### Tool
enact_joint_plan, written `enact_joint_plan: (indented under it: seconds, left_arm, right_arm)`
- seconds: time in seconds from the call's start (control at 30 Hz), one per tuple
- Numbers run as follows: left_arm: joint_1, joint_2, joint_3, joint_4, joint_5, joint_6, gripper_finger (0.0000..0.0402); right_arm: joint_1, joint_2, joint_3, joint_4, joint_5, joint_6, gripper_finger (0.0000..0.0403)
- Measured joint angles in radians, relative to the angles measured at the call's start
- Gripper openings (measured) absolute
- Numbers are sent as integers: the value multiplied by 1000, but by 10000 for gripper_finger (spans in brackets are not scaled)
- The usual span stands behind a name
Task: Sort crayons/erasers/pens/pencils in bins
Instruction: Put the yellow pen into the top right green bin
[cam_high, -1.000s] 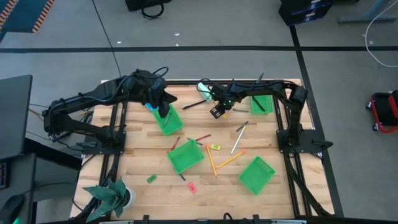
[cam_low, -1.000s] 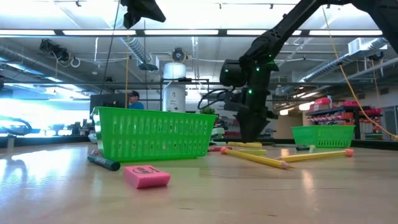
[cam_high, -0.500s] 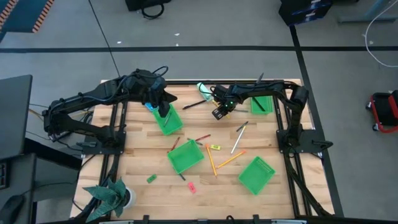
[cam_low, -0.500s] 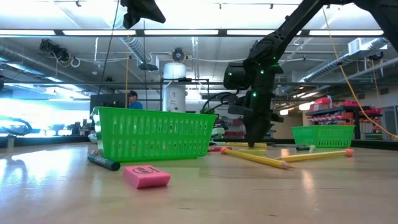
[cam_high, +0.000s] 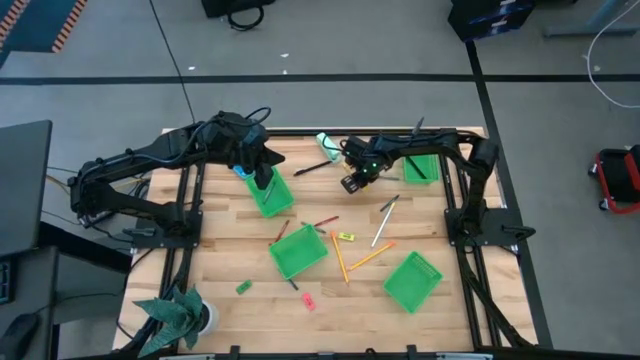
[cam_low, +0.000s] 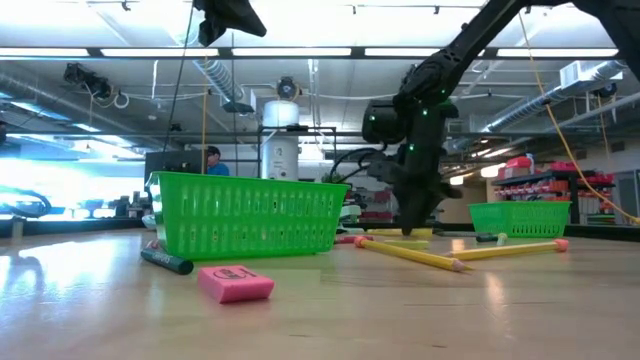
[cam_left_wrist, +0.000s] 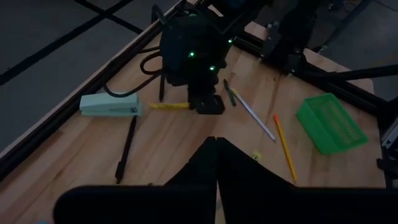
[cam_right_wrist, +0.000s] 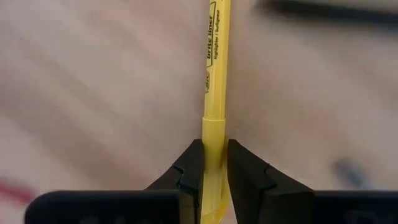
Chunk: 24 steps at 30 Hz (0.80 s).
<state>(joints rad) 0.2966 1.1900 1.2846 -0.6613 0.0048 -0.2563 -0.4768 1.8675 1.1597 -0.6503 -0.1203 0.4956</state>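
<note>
A yellow pen (cam_right_wrist: 214, 74) is held just off the table near its far edge, with my right gripper (cam_right_wrist: 214, 168) shut on one end of it. The same gripper (cam_high: 352, 183) stands left of the far right green bin (cam_high: 420, 167). My left gripper (cam_left_wrist: 216, 149) is shut and holds nothing. It hangs high above the far left bin (cam_high: 270, 195). Two more bins (cam_high: 298, 252) (cam_high: 412, 280) sit nearer. Pencils (cam_high: 340, 258), a pink eraser (cam_low: 235, 283) and a dark crayon (cam_low: 165, 262) lie loose on the wood. My right gripper pinches the yellow pen near one end (cam_right_wrist: 214, 134) between its two fingers (cam_right_wrist: 193, 165). The fingers come steeply from above and lie across the pen. The pen is just off the table, its long printed barrel reaching away from the fingers.
A teal-and-white block (cam_left_wrist: 109, 106) and dark pens (cam_left_wrist: 126, 149) lie near the far edge, beside the yellow pen. A potted plant (cam_high: 180, 315) stands at the near left corner. The metal frame (cam_high: 470, 230) runs along both sides of the table.
My right gripper has sunk a little onto the yellow pen, rolled slightly at the wrist and drawn its fingers together on the pen. The pen is now just off the table.
</note>
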Motion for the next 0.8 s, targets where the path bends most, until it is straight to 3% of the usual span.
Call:
enact_joint_plan:
  seconds: [0.3, 0.63, 0.8]
  left_arm:
    - [0, 0, 0, 0, 0, 31, 29]
    - [0, 0, 0, 8, 0, 74, 8]
    - [1, 0, 0, 9, 0, 94, 20]
  right_arm:
    - [-6, -123, 0, -36, 2, 40, 61]
    - [-111, -363, 1, -239, 200, 40, 61]
    - [-188, -438, 1, -347, 271, 13, 61]
